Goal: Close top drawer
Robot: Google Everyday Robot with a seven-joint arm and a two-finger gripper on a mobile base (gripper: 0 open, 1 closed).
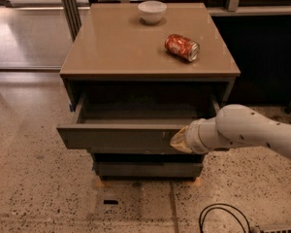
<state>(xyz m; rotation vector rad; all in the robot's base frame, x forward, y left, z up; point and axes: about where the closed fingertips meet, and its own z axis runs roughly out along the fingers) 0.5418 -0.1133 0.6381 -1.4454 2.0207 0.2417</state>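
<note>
Overlapping top drawer (116,137) front in view, right part: tool (178,141); drawer pulled out; tool's contact and grip state unclear.

White arm (252,130) now, a fat smooth tube dotted with a few small dark specks. Pale ringed collar (196,136) at the wrist, and the tan gripper (178,141) sits between four and five o'clock of centre.

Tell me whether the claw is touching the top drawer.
Cannot tell: in the camera view the claw overlaps the top drawer front, hiding any gap.
</note>
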